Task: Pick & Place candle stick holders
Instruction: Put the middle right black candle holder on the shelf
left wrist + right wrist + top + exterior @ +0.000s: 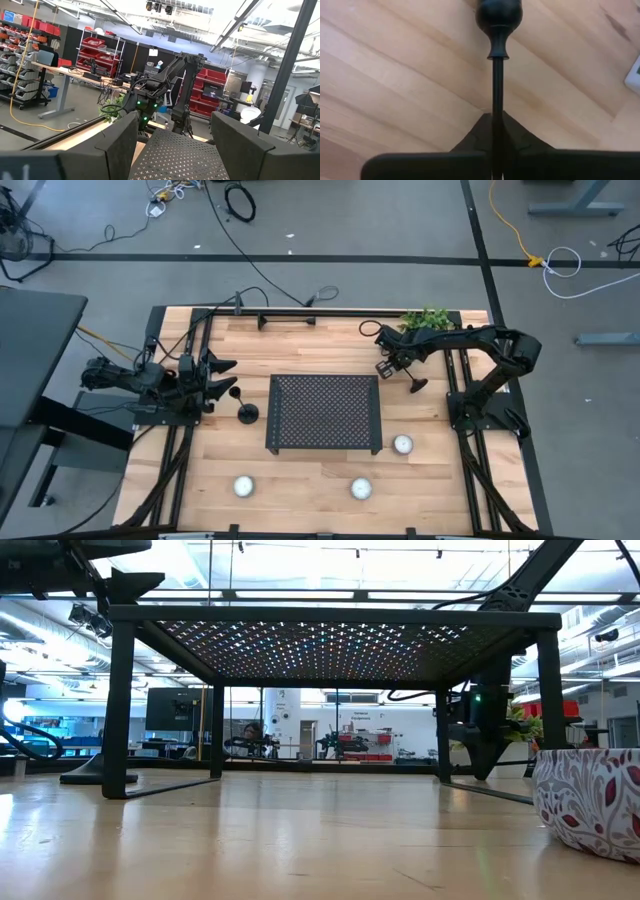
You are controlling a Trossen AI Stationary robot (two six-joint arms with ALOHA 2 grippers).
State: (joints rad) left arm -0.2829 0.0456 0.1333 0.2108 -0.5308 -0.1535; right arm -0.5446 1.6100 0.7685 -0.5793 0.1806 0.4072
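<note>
**Holding one holder beside the tray, one waiting on the far side**

I am taking the black perforated tray (324, 412) as my landmark, since everything here is arranged around it.

My right gripper (386, 368) is hanging just off the tray's back right corner, and it is clamping a candle stick holder (413, 384) by its thin stem. In my right wrist view the two fingers are pressing together on the stem (497, 100), with one knobbed end of the holder (499, 17) standing out past them over the bare wood. I am gripping the stem because it is the narrowest part and the only place my fingers can close fully round; whether the base is touching the table, I cannot tell.

My left gripper (222, 378) is waiting off the tray's left edge with its fingers spread wide, and the left wrist view is looking between them across the tray top toward my other arm. A second holder (246, 411) is standing on the table just beside the tray's left edge, close to those open fingers, so I judge that arm is being kept ready for it.

Three small round white candles (402, 444) are lying in front of the tray. A green plant (428, 319) is sitting behind its right corner. A third holder is lying on its side behind the tray's back left corner.
</note>
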